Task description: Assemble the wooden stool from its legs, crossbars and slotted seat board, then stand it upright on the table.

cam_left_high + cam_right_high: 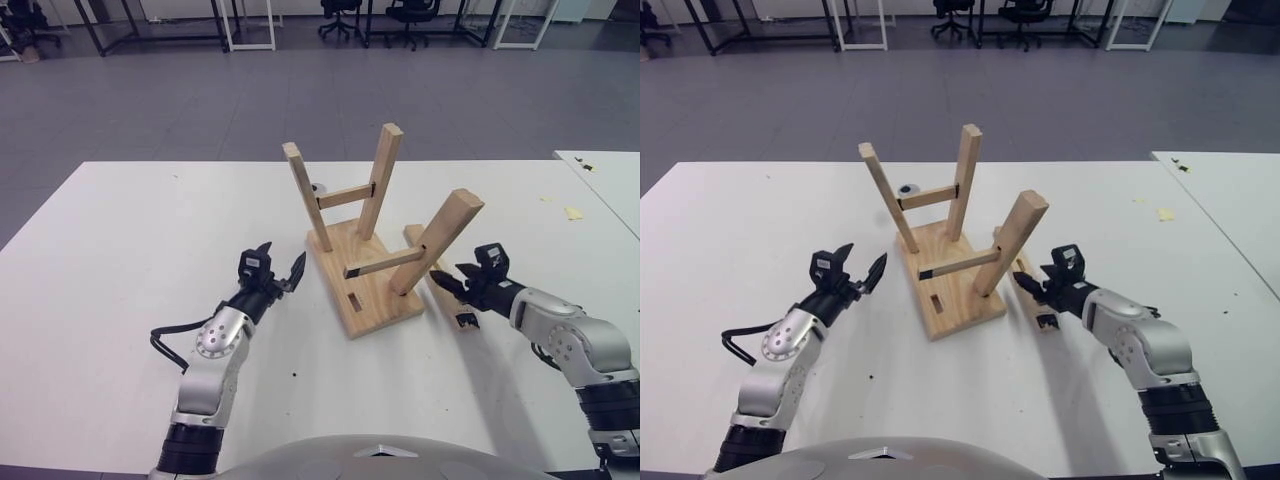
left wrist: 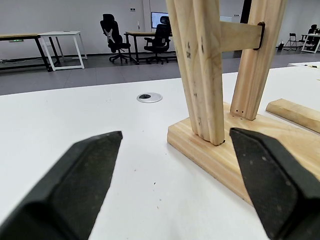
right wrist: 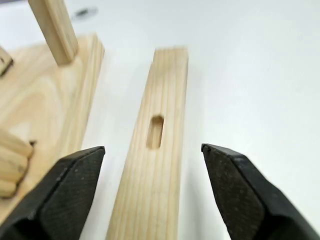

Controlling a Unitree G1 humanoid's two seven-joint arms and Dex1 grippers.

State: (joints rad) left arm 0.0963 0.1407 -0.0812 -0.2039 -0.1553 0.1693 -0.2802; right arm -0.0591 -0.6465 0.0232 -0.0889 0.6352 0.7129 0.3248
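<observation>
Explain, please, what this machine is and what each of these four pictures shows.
This is a humanoid robot; each arm ends in a two-fingered hand. The two wide pictures come from cameras in its head, looking down over a white table. The close ones come from wrist cameras. On the table lies a seat board with three legs standing in it, joined by crossbars: a stool being built upside down. A fourth leg lies loose beside the board. The left hand is open near the board, holding nothing. The right hand is open around the fourth leg, not gripping it.
</observation>
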